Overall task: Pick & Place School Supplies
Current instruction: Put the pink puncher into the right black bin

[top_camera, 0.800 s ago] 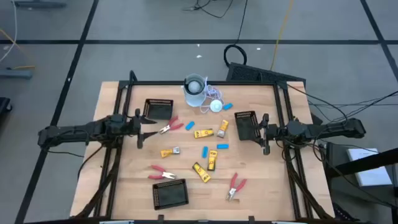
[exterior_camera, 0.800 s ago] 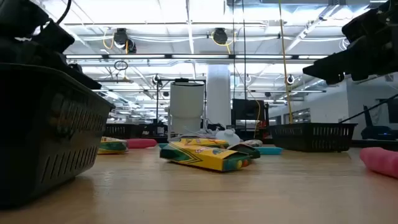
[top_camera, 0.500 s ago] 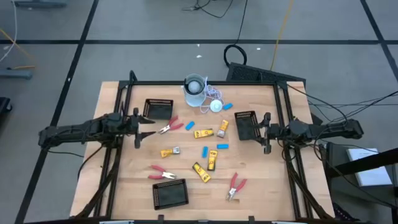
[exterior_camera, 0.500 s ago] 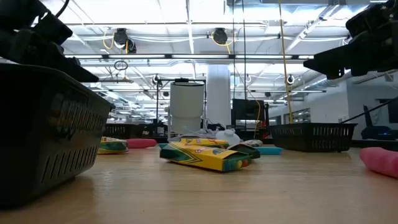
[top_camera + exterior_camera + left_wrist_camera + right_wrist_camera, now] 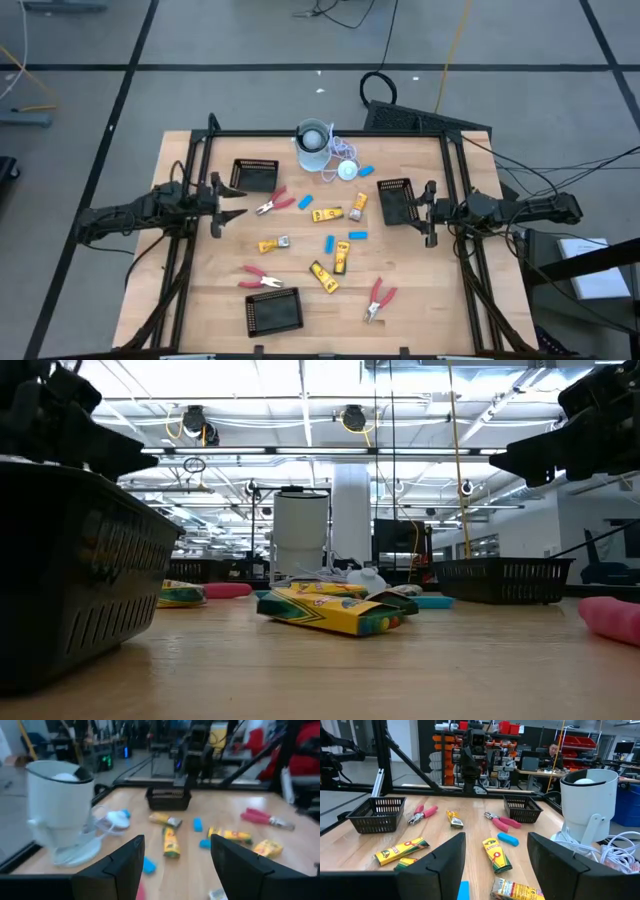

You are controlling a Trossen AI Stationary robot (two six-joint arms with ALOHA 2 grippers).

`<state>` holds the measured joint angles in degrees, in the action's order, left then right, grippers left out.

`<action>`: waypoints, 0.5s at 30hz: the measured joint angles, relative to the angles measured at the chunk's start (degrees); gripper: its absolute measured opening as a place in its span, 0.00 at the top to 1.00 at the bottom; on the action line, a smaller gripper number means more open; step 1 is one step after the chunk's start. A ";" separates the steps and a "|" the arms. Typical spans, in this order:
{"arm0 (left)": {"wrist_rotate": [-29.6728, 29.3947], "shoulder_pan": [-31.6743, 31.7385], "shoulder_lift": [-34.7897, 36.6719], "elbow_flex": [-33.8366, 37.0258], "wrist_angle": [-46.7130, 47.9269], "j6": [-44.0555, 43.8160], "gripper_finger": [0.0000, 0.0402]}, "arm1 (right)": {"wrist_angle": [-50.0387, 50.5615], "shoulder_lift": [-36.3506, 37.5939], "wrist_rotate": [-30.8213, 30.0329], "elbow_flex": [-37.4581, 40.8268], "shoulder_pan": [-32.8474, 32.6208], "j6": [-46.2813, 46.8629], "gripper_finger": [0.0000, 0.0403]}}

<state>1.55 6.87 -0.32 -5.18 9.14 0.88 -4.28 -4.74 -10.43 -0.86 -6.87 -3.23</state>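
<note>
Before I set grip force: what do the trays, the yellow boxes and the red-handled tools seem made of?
Trays: black mesh, likely wire or stiff plastic; see-through lattice walls.
Yellow boxes: printed cardboard, slightly glossy; folded edges and an opened flap on one.
Red-handled tools: grey metal heads with matte red grips, probably rubber or soft plastic.
Table: light wood planks with visible grain.

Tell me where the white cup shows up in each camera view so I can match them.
High view: white cup at the centre of the table's far edge.
Low view: centre background, behind the yellow boxes.
Left wrist view: close and large.
Right wrist view: close, cords at its foot.
Shared landmark: the white corded disc beside it.
</note>
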 joint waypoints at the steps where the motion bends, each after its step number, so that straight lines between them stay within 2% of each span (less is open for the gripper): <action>1: 0.64 0.00 0.00 1.76 -2.67 -0.23 0.43 | 0.04 0.01 -0.01 0.00 0.00 0.13 0.50; 3: 0.71 0.00 -0.04 4.25 -9.79 -0.86 0.43 | 0.18 -0.02 -0.01 0.00 0.00 0.57 0.50; 15: 0.27 0.00 0.00 4.25 -10.11 -0.96 0.43 | 1.52 -0.01 0.21 0.00 0.00 2.34 0.50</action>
<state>1.82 6.87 -0.32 -0.93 -0.97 -0.09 -2.76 -4.75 -10.22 -0.86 -6.87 -0.89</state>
